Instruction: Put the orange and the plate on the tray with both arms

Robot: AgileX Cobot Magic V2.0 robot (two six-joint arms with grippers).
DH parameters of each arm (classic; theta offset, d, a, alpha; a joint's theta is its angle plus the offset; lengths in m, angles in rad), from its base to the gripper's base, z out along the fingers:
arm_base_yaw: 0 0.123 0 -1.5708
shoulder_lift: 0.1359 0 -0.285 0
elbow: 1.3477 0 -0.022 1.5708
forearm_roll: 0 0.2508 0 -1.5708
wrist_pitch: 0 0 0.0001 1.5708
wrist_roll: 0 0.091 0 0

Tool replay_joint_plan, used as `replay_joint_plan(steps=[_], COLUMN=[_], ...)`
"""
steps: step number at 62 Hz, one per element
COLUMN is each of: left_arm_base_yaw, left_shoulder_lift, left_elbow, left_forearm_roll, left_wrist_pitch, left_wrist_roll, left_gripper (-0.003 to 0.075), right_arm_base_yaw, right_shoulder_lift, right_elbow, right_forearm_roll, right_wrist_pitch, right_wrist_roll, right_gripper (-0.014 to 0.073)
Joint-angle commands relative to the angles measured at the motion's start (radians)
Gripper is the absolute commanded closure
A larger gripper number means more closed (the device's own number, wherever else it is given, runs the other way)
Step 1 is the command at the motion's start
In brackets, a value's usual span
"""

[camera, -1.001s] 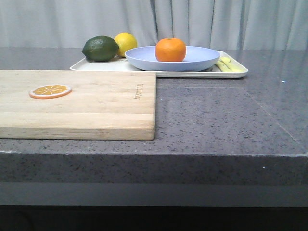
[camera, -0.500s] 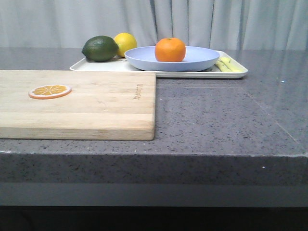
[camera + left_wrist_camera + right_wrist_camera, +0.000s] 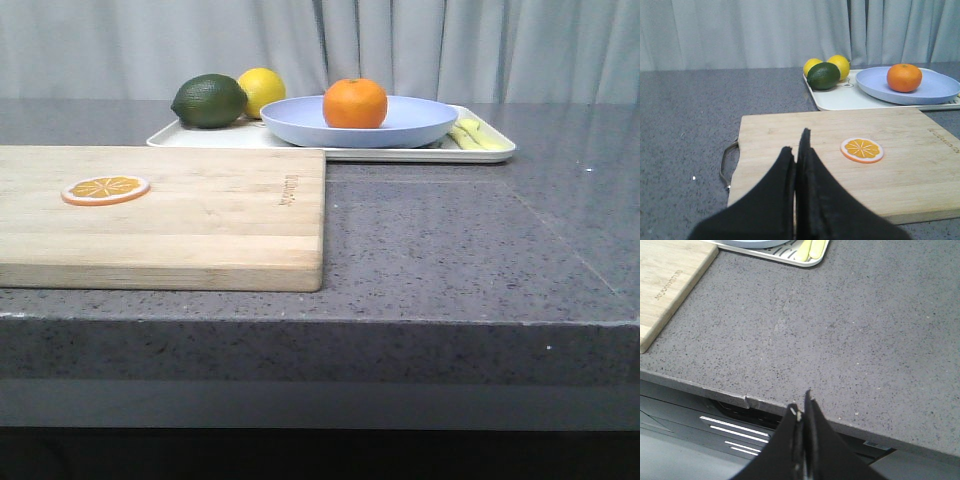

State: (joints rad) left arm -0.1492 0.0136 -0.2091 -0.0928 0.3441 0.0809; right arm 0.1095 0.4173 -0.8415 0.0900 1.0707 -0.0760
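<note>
On the tray (image 3: 490, 152): 1 plate (image 3: 420, 122) w/ 1 orange (image 3: 355, 103), 1 avocado (image 3: 209, 101), 2 lemons (image 3: 840, 65); both grippers, left (image 3: 796, 152) & right (image 3: 802, 410), pinched closed, empty.

Probably a kitchen: speckled grey countertop (image 3: 450, 250), wooden cutting board (image 3: 160, 215), fruit.

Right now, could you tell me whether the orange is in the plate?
Yes: the orange sits inside the plate, which rests on the tray.
</note>
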Motion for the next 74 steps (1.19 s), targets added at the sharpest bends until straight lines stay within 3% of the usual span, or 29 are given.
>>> replay_joint_plan(steps=[1, 34, 74], left_arm_base_yaw=[0.001, 0.031, 0.045], left_shoulder_lift=[-0.009, -0.039, -0.039], left_elbow=[0.01, 0.244, 0.244], left_forearm_roll=[0.105, 0.1, 0.118], left_wrist_pitch=[-0.102, -0.429, -0.44], left_wrist_roll=[-0.173, -0.196, -0.162], left_gripper=[0.074, 0.074, 0.074], right_arm_base_yaw=[-0.007, -0.007, -0.007], right_shoulder_lift=[0.009, 0.009, 0.009], right_elbow=[-0.022, -0.022, -0.022], right_forearm_roll=[-0.002, -0.002, -0.002], right_wrist_pitch=[-0.069, -0.069, -0.068], right_wrist_roll=[-0.007, -0.007, -0.007], right_gripper=[0.0661, 0.0661, 0.0661])
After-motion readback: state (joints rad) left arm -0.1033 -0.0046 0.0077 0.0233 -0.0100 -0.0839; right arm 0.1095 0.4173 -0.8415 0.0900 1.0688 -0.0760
